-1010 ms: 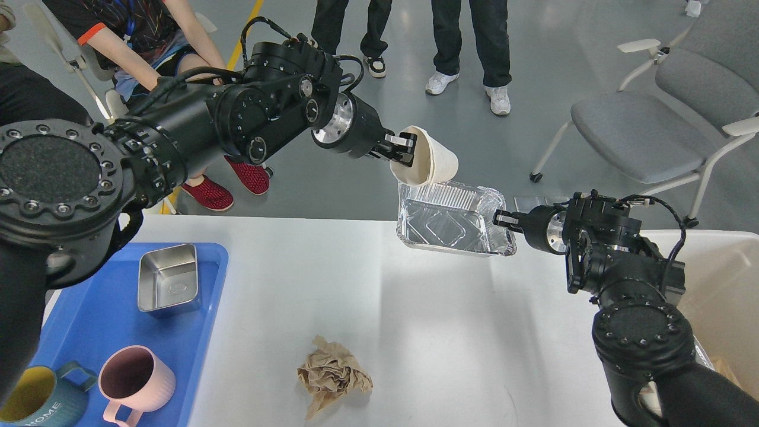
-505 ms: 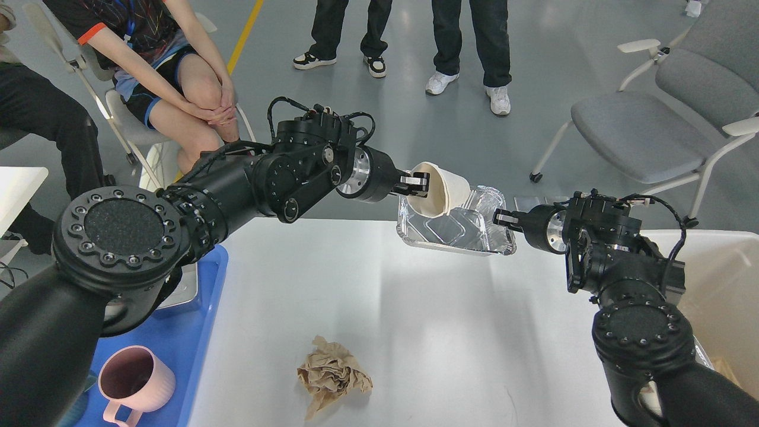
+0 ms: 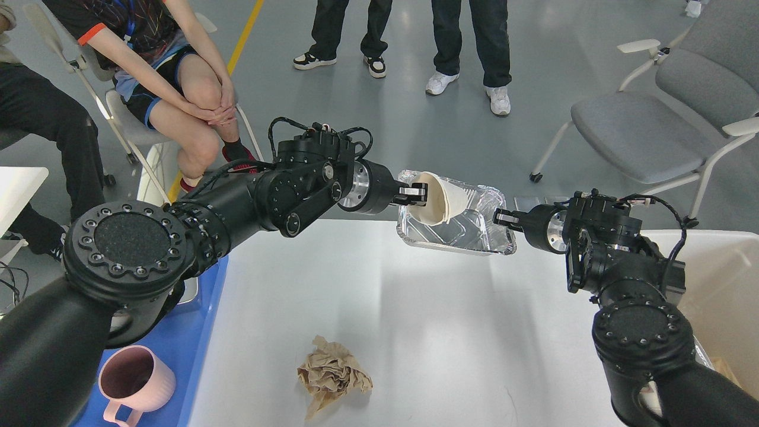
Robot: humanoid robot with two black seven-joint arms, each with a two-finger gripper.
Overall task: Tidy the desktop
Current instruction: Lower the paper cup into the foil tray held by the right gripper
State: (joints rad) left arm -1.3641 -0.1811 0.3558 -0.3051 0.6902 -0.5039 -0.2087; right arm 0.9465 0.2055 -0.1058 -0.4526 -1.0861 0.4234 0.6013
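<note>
Left gripper [image 3: 420,194] pinching rim of paper cup [image 3: 442,198], fingers nearly closed on it, cup lying tipped sideways inside foil tray [image 3: 468,234]. Right gripper [image 3: 501,218] clamping tray's right edge, fingers narrow. Tray held up above far edge of desktop [image 3: 415,320]. Crumpled brown paper [image 3: 333,375] lying nearer on desktop. Pink mug [image 3: 133,379] standing left of desktop.

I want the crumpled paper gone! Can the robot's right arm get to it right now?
Probably not yet. The right gripper is shut on the foil tray, so it's busy. The crumpled brown paper lies bare on the desktop with nothing around it.
</note>
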